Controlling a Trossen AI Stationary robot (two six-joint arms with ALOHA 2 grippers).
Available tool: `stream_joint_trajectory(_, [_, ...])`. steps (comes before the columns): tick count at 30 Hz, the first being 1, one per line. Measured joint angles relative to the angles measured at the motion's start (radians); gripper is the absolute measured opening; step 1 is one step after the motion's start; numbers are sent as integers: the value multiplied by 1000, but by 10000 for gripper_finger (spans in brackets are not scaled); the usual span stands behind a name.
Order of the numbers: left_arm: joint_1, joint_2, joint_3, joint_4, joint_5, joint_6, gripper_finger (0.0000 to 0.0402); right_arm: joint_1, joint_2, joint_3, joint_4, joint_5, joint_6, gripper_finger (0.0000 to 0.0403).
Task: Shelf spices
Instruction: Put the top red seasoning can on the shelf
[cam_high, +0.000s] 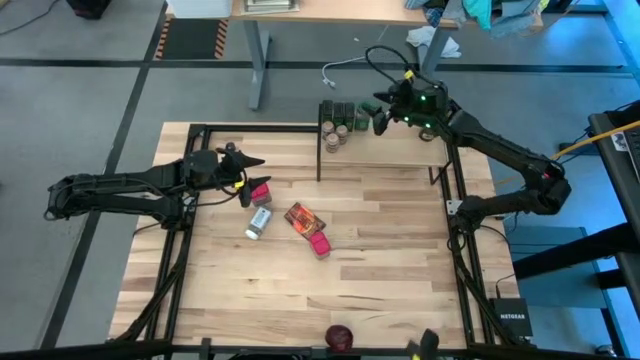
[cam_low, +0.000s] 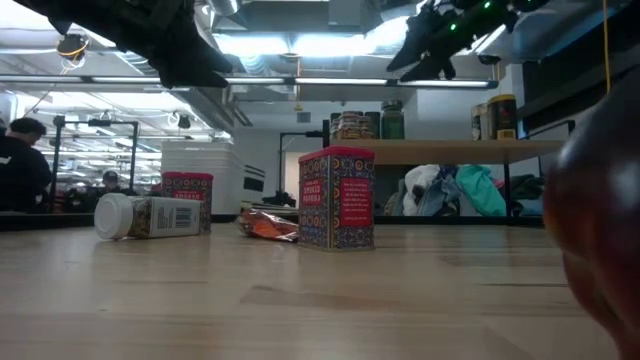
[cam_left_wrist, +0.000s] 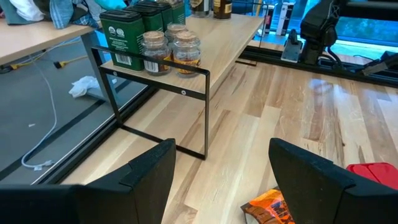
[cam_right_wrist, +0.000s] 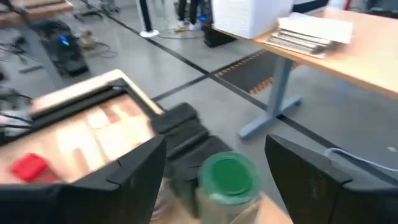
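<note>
at 1 o'clock, right gripper: open, empty, above green-lidded jar on shelf
left gripper: open, empty, 9 o'clock

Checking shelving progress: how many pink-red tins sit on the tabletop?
2. One pink-red tin beside the left tool; the other by the orange packet. More may be hidden.

High overhead, low tabletop-level — both share shelf.
</note>
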Motion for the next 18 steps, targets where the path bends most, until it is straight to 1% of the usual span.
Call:
stream_joint_trajectory(2, [0, 0, 0, 0, 0, 0, 251, 32, -33, 0, -33, -25, 3, 279])
stream_joint_trajectory(4, [0, 0, 0, 0, 0, 0, 251, 91, -61, 0, -56, -36, 3, 280])
stream_joint_trajectory(10, [0, 0, 0, -3, 0, -5, 251, 340, -81, 0, -90, -35, 1, 280])
stream_joint_trajectory(15, [0, 0, 0, -10, 0, -14, 251, 551, -39, 0, -90, 12, 0, 280])
stream_joint_trajectory(18, [0, 0, 0, -10, 0, -36, 251, 650, 6, 0, -89, 34, -1, 280])
